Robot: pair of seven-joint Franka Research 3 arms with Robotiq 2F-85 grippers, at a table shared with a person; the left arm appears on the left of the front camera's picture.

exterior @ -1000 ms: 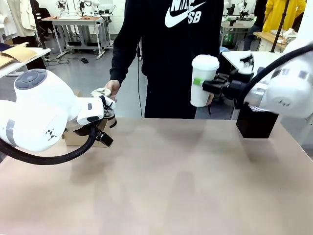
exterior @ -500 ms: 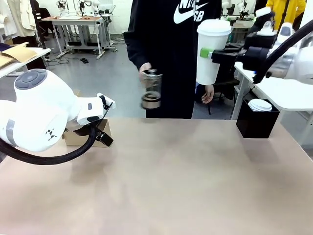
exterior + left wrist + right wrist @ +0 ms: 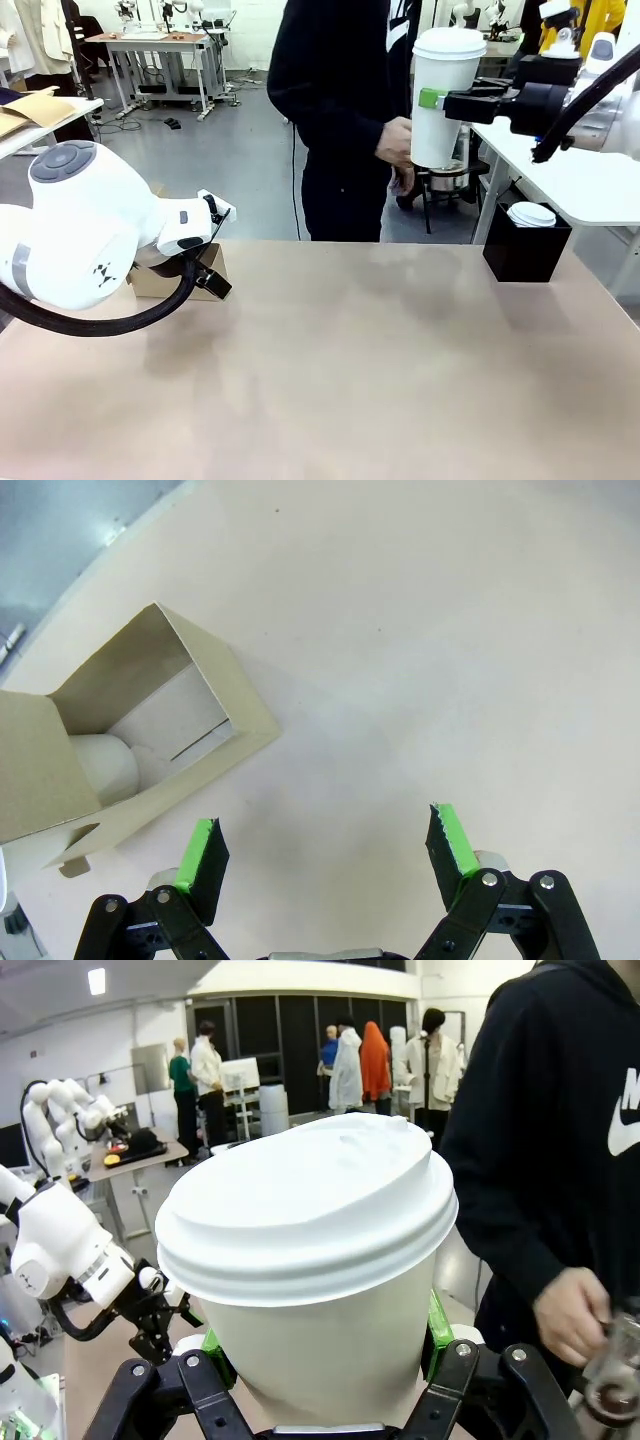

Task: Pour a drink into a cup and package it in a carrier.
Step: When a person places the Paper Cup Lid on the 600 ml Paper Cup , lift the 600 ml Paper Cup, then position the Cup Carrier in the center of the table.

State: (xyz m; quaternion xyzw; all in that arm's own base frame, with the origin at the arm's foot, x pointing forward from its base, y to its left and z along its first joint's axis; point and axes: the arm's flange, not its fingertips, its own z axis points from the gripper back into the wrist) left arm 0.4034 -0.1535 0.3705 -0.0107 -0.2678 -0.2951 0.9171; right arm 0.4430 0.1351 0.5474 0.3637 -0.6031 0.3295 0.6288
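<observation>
Person's hand (image 3: 395, 140) has shifted right to the cup (image 3: 440, 130); near side, left end effector (image 3: 325, 835) hangs jaws apart over the counter (image 3: 350, 380) just beside the carrier (image 3: 150, 770), while farther off the right end effector (image 3: 438, 100) is clamped on the lidded cup, held high.

No whole word, number or brand can be read. In the right wrist view, the person's black sweatshirt (image 3: 540, 1110) bears white print (image 3: 626, 1110) on the chest, cut off by the picture's right edge. What shows is a piece of a block letter above part of a curved mark, too little to read. In the front view a sliver of the same white print (image 3: 401, 12) shows at the top edge of the sweatshirt, turned away and unreadable. The left arm's white shell (image 3: 60, 230) carries a small cluster of dark marks (image 3: 104, 271), too small to make out.
</observation>
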